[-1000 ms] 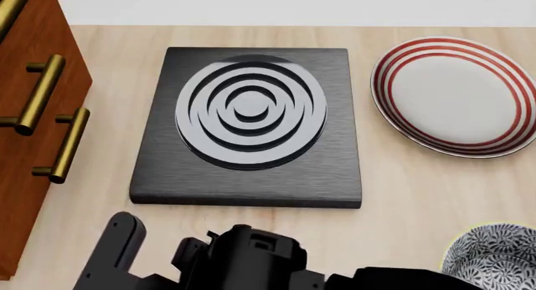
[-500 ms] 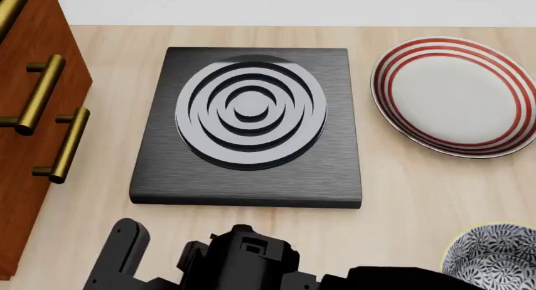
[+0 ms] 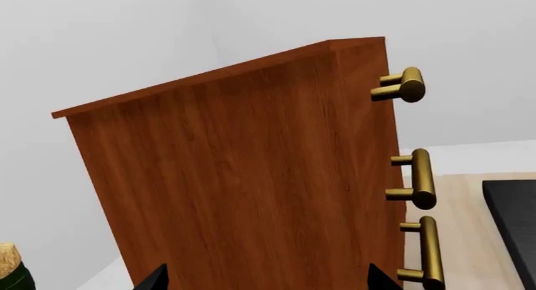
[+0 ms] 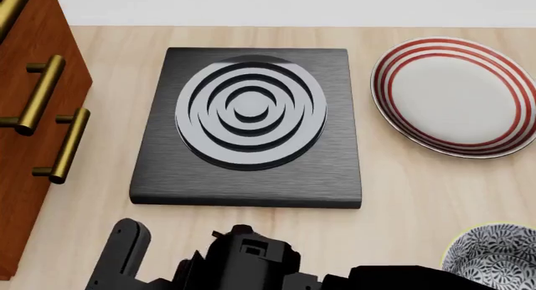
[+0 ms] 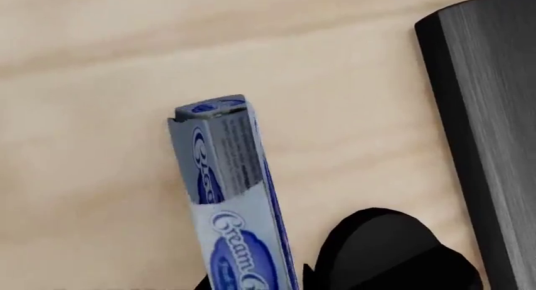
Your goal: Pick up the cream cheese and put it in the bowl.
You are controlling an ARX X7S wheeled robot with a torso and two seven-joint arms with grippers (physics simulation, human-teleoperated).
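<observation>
The cream cheese (image 5: 230, 196), a light blue-grey box with a dark blue oval label and white script, stands out between the two dark fingertips of my right gripper (image 5: 253, 279), which is shut on its near end. Pale wooden table shows behind the box. The bowl (image 4: 494, 255), dark blue-and-white patterned with a pale rim, sits at the bottom right corner of the head view, partly cut off. The cream cheese is hidden in the head view. My left gripper (image 3: 266, 280) is open, its fingertips wide apart in front of the side of a wooden cabinet (image 3: 243, 171).
A dark stove plate (image 4: 251, 189) with silver rings lies mid-table; its edge (image 5: 481, 133) is close beside the box. A white plate with red rings (image 4: 456, 95) lies at the far right. The cabinet with brass handles (image 4: 42, 95) stands at the left. Black arm parts (image 4: 243, 262) fill the near edge.
In the head view the black arm parts have sunk slightly toward the near edge. Everything else on the table is unmoved.
</observation>
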